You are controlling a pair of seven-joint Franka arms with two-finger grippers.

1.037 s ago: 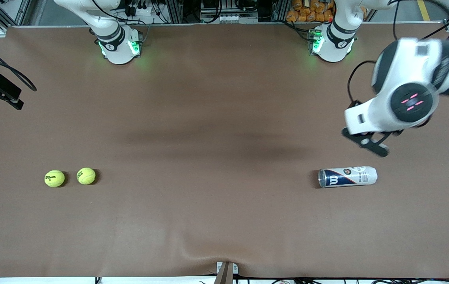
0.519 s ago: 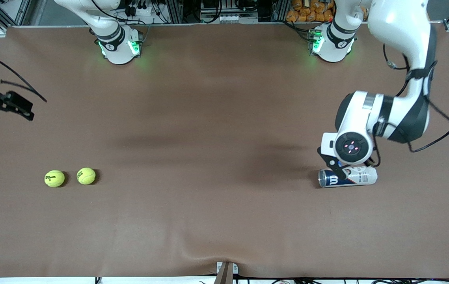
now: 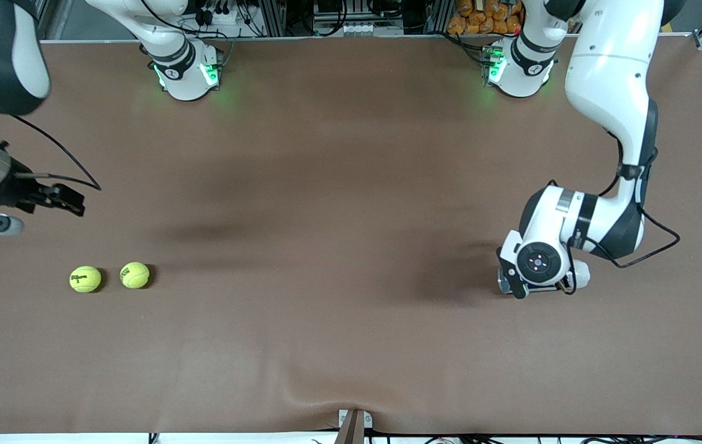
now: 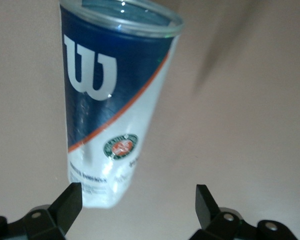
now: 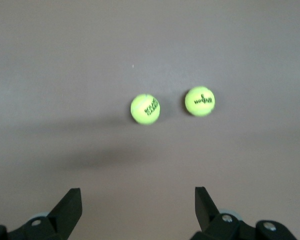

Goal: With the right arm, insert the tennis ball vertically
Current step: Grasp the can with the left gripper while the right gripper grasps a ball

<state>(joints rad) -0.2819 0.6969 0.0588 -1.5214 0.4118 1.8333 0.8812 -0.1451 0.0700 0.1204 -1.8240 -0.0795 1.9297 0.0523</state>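
Two tennis balls side by side on desk near right arm's end, touching neither each other nor any gripper. Ball can lying on its side at left arm's end, mostly hidden under left gripper in front view. Left gripper spread wide, empty, still above can. Right gripper also spread, empty, hovering over bare desk just short of balls.

Risks: can rolling away if pinched off-centre on curved wall; slick plastic slipping during upending; ball nudged aside if right fingers land unevenly.

Since half a second ago: left gripper down toward can from well above; right arm swung inward toward balls.
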